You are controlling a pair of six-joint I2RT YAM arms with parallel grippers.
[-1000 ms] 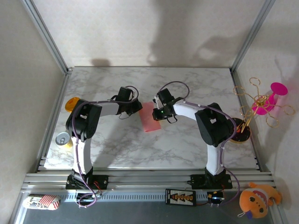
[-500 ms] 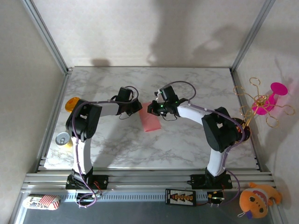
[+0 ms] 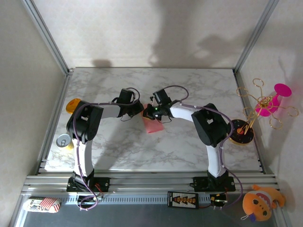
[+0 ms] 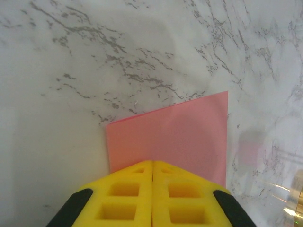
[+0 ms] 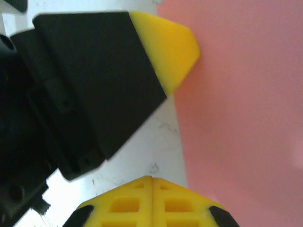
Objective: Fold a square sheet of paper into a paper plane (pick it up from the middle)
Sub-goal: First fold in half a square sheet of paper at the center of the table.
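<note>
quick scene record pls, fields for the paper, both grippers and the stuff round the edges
surface: marble table
paper: square sheet of paper, salmon-pink, lying flat mid-table, no plane shape yet
left gripper: shut, tips over the paper's near edge
right gripper: shut, tips over bare table just beside the paper's edge, close to the left gripper
left edge: orange disc, can
right edge: magenta flower toy

paper [image 4: 175, 137] on table [image 3: 189, 144], left tool [image 4: 152, 165] and right tool [image 5: 151, 180] at its edge
</note>
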